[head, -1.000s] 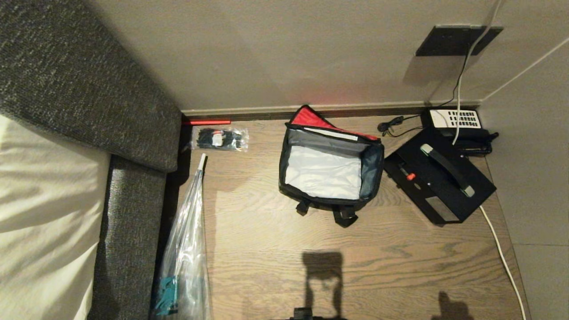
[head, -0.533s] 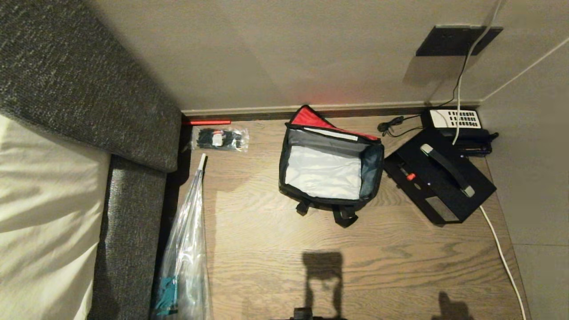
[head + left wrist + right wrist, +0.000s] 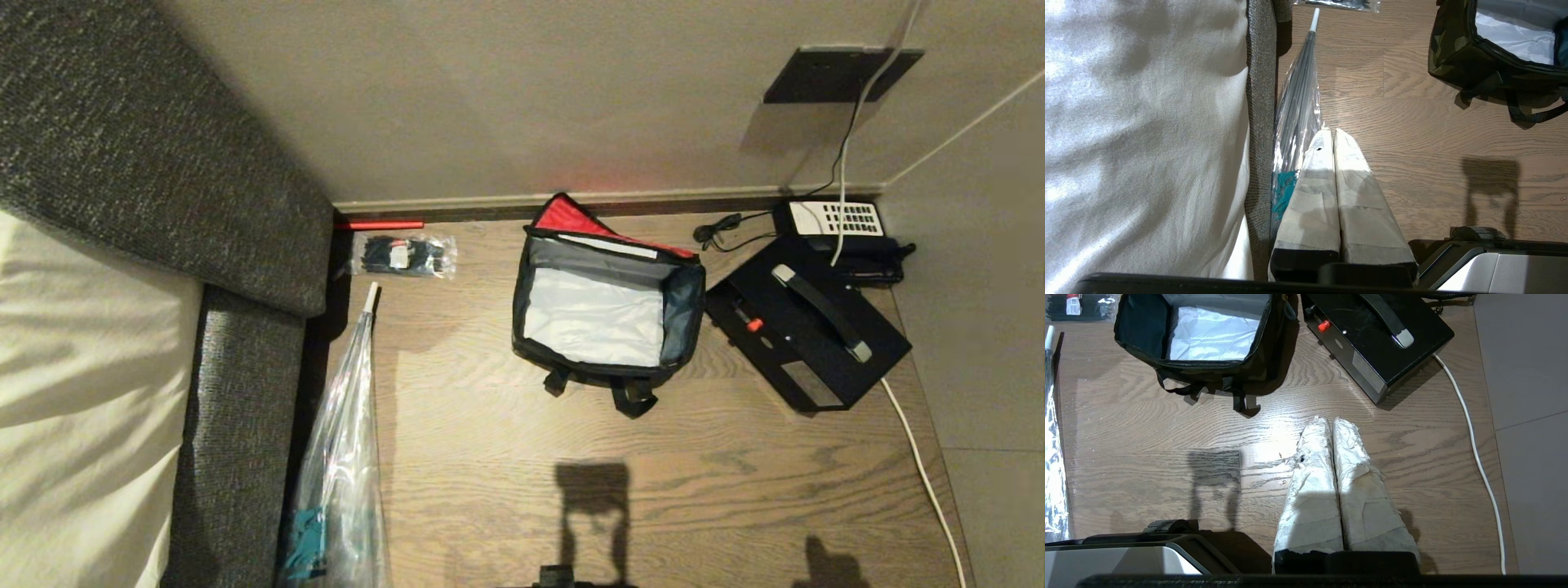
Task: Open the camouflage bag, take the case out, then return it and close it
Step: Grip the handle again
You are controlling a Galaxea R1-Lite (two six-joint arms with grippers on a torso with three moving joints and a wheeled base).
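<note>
Floorboards of brown wood carry everything you need to watch. Your boxy camouflage bag of soft green-patterned fabric with black trim sits near the middle of the head view, close to the skirting of the back wall. Its lid is thrown back toward the wall, showing red lining, and you look straight down into a pale grey interior with nothing visible in it. Two black buckle straps trail from its near side onto the floor.

Just to the bag's right lies the case, a flat black hard rectangular box with a small red spot, a pale label and a carry handle across its top. It rests on the floor at an angle, outside the bag and close beside it. Behind it, in the corner, you see a black telephone with a white keypad, and a white cable runs along the floor past the case.

Toward the left, a clear plastic packet of black items lies near the wall, and a long clear plastic sleeve lies along the grey upholstered bed frame.

Your left pincer hangs over the floor beside that sleeve, its taped white fingers pressed together and empty. Your right pincer hangs over bare floor, near the case and well short of the bag, fingers likewise together, gripping nothing.
</note>
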